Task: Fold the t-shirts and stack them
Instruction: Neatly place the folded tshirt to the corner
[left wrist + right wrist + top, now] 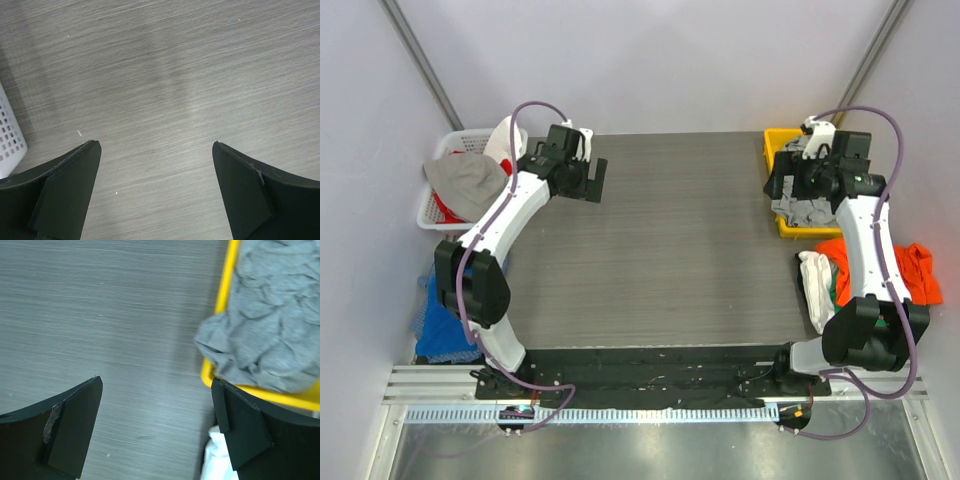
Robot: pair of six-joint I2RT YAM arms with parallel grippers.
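A crumpled light grey t-shirt (270, 330) lies in the yellow bin (227, 290) at the table's far right and hangs over its left rim. An orange t-shirt (918, 270) sits heaped off the table's right edge, with a white one (815, 282) and a bit of green (842, 285) next to it. My right gripper (156, 385) hangs open and empty over the table just left of the bin (782, 186). Over bare table at the far left, my left gripper (156, 150) is open and empty too (588, 182).
A white perforated basket (445, 150) holding beige, red and white cloth stands off the far-left corner; its corner shows in the left wrist view (10, 142). Blue cloth (438, 330) lies below it beside the left arm. White cloth (215, 462) shows below the bin.
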